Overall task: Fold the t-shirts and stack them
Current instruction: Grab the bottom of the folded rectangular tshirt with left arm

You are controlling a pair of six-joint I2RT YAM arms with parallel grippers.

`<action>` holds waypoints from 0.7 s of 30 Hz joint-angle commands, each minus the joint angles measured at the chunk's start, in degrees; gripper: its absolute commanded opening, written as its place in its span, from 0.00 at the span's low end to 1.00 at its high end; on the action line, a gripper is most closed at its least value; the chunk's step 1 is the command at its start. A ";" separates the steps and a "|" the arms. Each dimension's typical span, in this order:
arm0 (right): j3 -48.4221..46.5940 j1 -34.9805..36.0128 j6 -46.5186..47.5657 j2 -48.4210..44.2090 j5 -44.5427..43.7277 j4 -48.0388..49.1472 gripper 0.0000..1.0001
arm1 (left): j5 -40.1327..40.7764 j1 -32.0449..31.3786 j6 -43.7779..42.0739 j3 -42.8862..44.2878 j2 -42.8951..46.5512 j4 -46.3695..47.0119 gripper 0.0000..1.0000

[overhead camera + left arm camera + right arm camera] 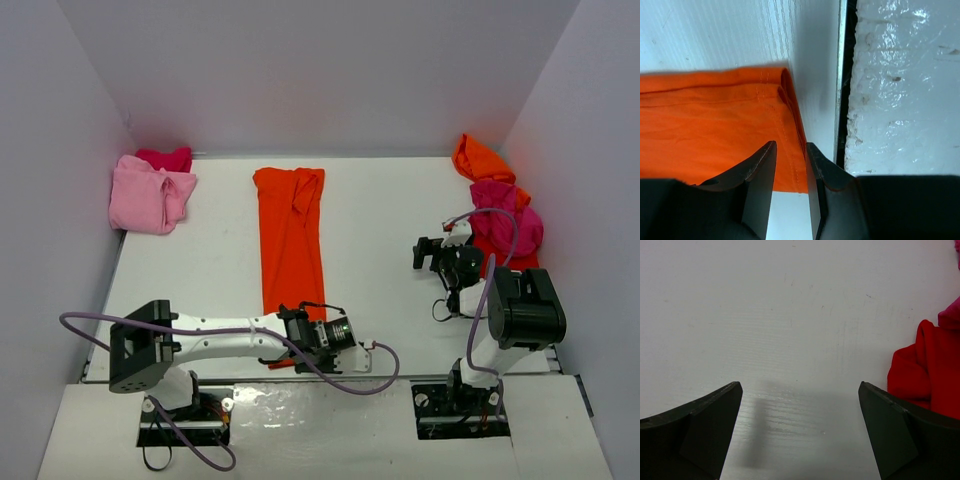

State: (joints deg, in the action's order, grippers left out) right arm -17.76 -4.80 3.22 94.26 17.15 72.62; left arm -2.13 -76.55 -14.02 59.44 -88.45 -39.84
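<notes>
An orange-red t-shirt (pixel 290 240), folded into a long strip, lies down the middle of the table. Its near hem (pixel 765 100) reaches almost to the front edge. My left gripper (pixel 300 335) (pixel 790 145) points down over that hem near its corner. The jaws stand a narrow gap apart, and the stitched hem lies flat between them, not lifted. My right gripper (pixel 430 252) (pixel 800 385) hovers wide open over bare table. A red t-shirt (pixel 930 370) lies just to its right.
A folded light pink tee (pixel 148 195) rests on a magenta one (pixel 165 158) at the back left. An orange (pixel 478 158), a magenta (pixel 505 210) and a red tee (pixel 510 255) are heaped at the right wall. The table's front edge (pixel 840 100) runs beside the hem.
</notes>
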 commanded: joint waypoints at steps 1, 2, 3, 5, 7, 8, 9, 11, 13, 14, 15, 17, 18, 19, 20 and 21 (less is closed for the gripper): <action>-1.31 0.37 1.09 -1.41 -0.89 10.44 1.00 | 0.26 -0.26 1.95 0.85 -0.53 3.81 0.27; -1.31 0.32 1.07 -1.36 -0.89 10.44 1.00 | 0.16 -0.26 2.10 0.68 -0.83 4.19 0.27; -1.31 0.33 1.01 -1.36 -0.89 10.44 1.00 | 0.01 -0.26 2.26 0.65 -1.16 4.41 0.27; -1.31 0.37 1.06 -1.36 -0.92 10.44 1.00 | -0.07 -0.26 2.48 0.34 -1.70 5.20 0.27; -1.31 0.39 1.08 -1.44 -0.90 10.44 1.00 | 0.25 -0.26 2.59 -0.33 -2.14 5.88 0.27; -1.31 0.40 1.01 -1.45 -0.89 10.44 1.00 | 0.36 -0.26 2.52 -0.60 -2.16 6.29 0.27; -1.31 0.40 1.00 -1.37 -0.96 10.36 1.00 | 0.37 -0.19 2.51 -0.71 -2.23 6.42 0.27; -1.31 0.40 1.00 -1.36 -0.90 10.43 1.00 | 0.45 -0.25 2.51 -0.73 -2.17 6.44 0.26; -1.31 0.32 1.09 -1.36 -0.89 10.44 1.00 | 0.63 -0.18 2.76 -0.81 -2.58 6.61 0.26; -1.31 0.32 1.09 -1.36 -0.89 10.44 1.00 | 0.64 -0.17 2.77 -0.82 -2.60 6.78 0.26; -1.31 0.39 1.02 -1.36 -0.89 10.44 1.00 | 0.49 -0.17 2.77 -0.74 -3.04 6.87 0.26; -1.31 0.40 1.09 -1.36 -0.89 10.37 1.00 | 0.37 -0.26 2.66 -0.88 -4.01 7.45 0.26; -1.31 0.37 1.06 -1.36 -0.89 10.38 1.00 | 0.34 -0.26 2.71 -1.00 -4.39 7.68 0.26; -1.31 0.33 1.01 -1.36 -0.89 10.43 1.00 | 0.30 -0.26 2.76 -1.14 -4.79 7.82 0.26; -1.31 0.32 1.07 -1.36 -0.89 10.44 1.00 | 0.29 -0.26 2.84 -1.24 -5.02 8.05 0.26; -1.31 0.32 1.09 -1.42 -0.89 10.44 1.00 | 0.41 -0.26 3.10 -1.50 -5.06 8.47 0.26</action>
State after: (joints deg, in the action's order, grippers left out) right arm -17.76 -4.80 3.29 94.26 17.15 72.60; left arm -2.11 -76.55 -11.99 57.49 -93.28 -33.58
